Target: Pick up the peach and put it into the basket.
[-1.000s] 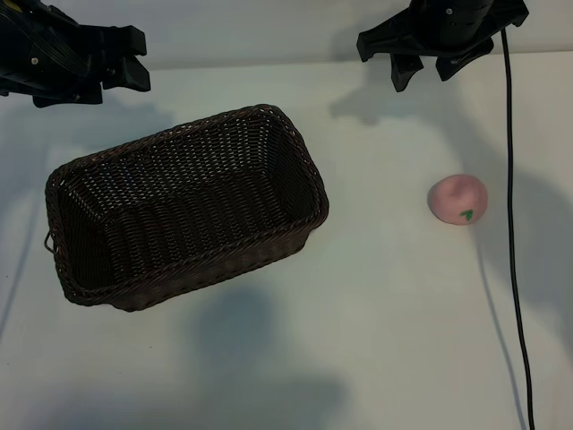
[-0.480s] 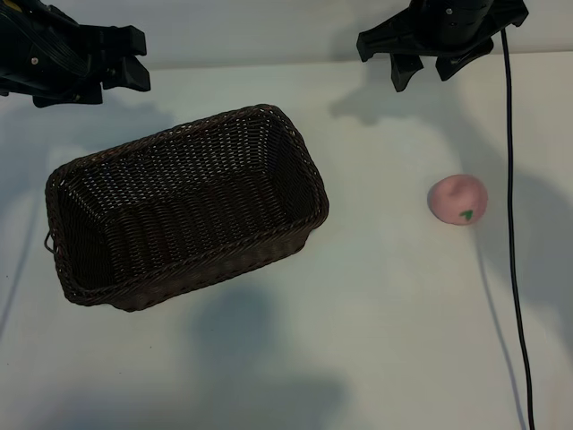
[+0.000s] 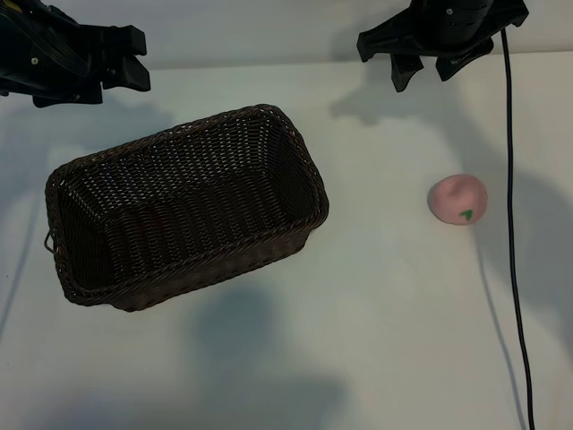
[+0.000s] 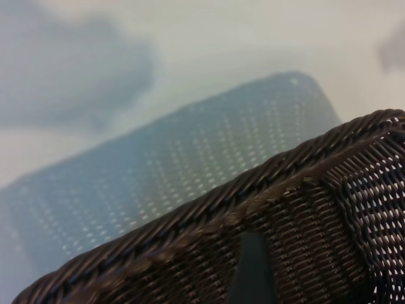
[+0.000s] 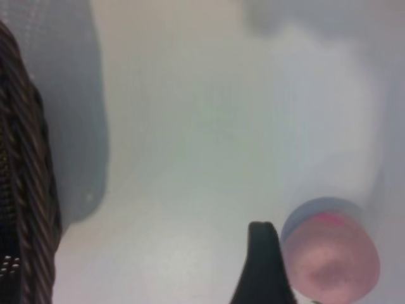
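Exterior view, steeply from above: white tabletop (image 3: pixel 376 305) bearing a dark-brown woven basket (image 3: pixel 303 170) at centre-left, set askew, nothing inside. Pale-pink peach (image 3: pixel 457 198) with small green leaf mark, resting on the tabletop well to the right of the basket, apart from it and untouched. Left gripper (image 3: pixel 134 67) at the far upper-left corner, above and behind the basket, jaws apart, holding nothing. Right gripper (image 3: pixel 425 67) at the upper right, above the tabletop and well behind the peach, jaws apart, empty. Black cable (image 3: pixel 513 224) running down the right side, just past the peach. Left wrist view: braided basket rim (image 4: pixel 209 209) close up. Right wrist view: peach (image 5: pixel 330 250) beside one dark fingertip (image 5: pixel 264 263), basket wall (image 5: pixel 25 190) at the opposite edge.
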